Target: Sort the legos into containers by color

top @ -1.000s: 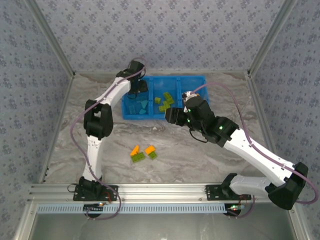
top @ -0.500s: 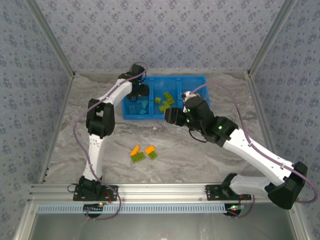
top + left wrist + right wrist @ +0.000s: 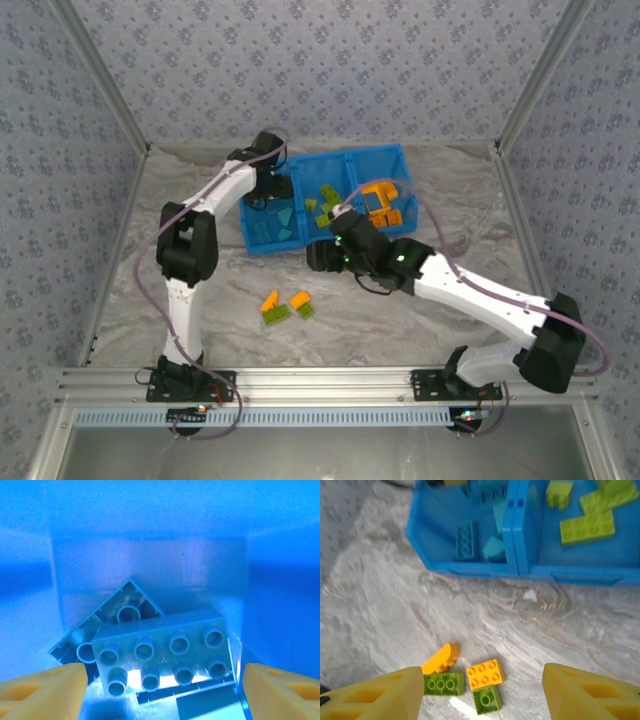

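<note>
The long blue bin [image 3: 360, 153] is sitting close to the far edge of the bench [image 3: 460, 190], about midway along it, with its long axis running roughly parallel to that edge. Its left compartment is holding light blue pieces, the middle one lime bricks [image 3: 327, 200] and the right one orange bricks [image 3: 380, 203].

The left pincer [image 3: 160, 692] is hanging inside the left compartment, fingers spread wide with nothing between them. Below it a light blue brick [image 3: 162, 655] is lying studs up (two rows of four). Its long axis is crossing the left wrist view from left to right, and it is resting on another light blue piece [image 3: 120, 612] turned hollow side up.

The right pincer [image 3: 482, 690] is hovering over the bench just in front of the bin, fingers likewise apart and empty. Toward the bench's near edge four loose bricks are lying clustered: an orange sloped brick [image 3: 441, 658], an orange six-stud brick [image 3: 485, 674], a lime two-by-four brick [image 3: 444, 684] lying hollow side up and crosswise in the right wrist view, and a small lime brick [image 3: 487, 700].
</note>
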